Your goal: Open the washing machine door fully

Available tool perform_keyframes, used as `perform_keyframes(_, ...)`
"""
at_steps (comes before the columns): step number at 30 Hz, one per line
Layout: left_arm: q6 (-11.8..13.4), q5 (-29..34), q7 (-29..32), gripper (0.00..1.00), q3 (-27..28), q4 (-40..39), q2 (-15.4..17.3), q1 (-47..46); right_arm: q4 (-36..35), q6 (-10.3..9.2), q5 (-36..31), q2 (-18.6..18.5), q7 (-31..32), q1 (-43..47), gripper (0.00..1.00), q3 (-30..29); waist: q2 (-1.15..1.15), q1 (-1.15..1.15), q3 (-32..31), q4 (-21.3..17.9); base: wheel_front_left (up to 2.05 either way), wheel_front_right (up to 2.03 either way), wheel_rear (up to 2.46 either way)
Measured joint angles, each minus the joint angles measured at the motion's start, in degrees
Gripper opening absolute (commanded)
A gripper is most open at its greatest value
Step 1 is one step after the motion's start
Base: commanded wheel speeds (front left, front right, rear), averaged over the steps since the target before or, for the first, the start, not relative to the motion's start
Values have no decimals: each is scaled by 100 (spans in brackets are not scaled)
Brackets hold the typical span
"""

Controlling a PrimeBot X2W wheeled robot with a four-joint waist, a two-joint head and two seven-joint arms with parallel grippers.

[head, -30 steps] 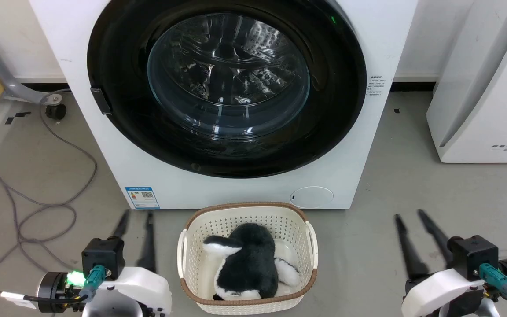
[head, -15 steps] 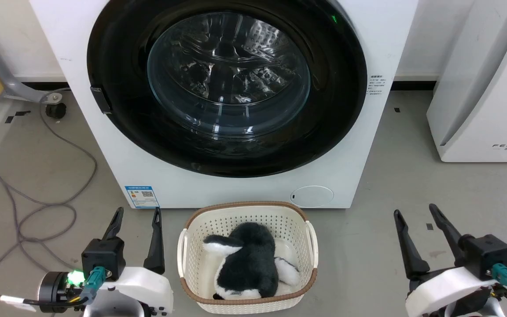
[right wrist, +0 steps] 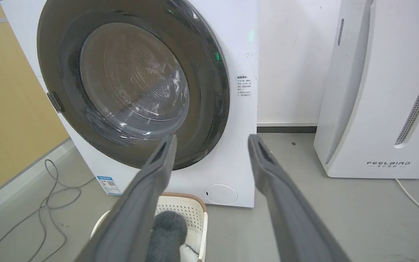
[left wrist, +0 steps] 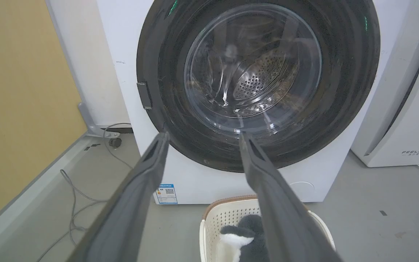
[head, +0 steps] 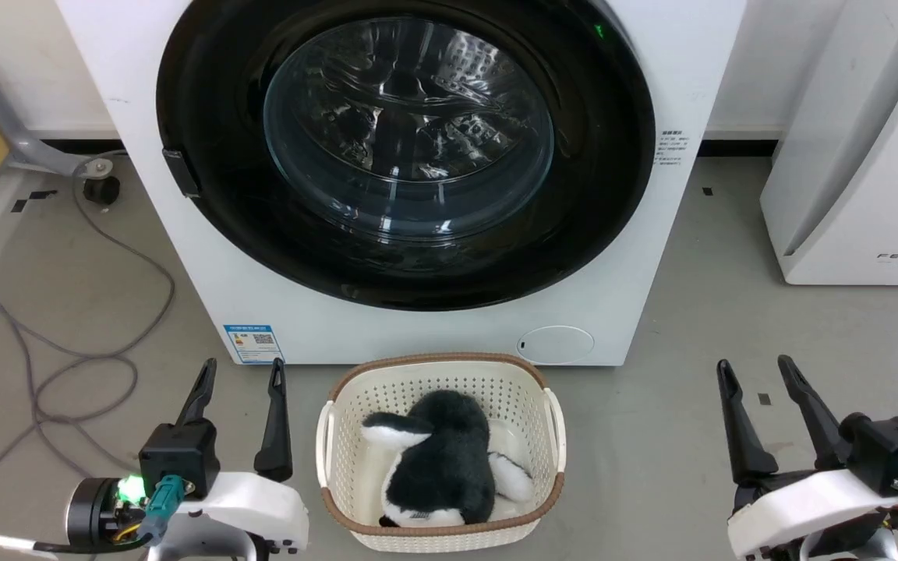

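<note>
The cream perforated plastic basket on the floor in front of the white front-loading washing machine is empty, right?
Not empty. The head view shows a black-and-white plush toy lying in the cream perforated plastic basket, which does sit on the floor before the white front-loading washing machine.
</note>
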Motion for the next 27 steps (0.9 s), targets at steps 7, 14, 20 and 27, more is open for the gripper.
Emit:
perform_keyframes(7, 55, -54, -79, 100, -19, -51, 0, -2, 36, 0, 627, 0, -101, -7, 0, -7, 0, 0, 28, 31, 0, 0, 0)
perform_keyframes(14, 109, -98, -171, 100, -42, -89, 0, -4, 222, 0, 1633, 0, -179, -142, 0, -29, 0, 0, 62, 69, 0, 0, 0)
perform_keyframes(20, 156, -111, -232, 100, -73, -136, 0, -8, 412, 0, 2647, 0, -250, -280, 0, -36, 0, 0, 106, 108, 0, 0, 0)
perform_keyframes(27, 205, -149, -326, 100, -107, -188, 0, -19, 622, 0, 3806, 0, -216, -464, 0, -166, 0, 0, 187, 151, 0, 0, 0)
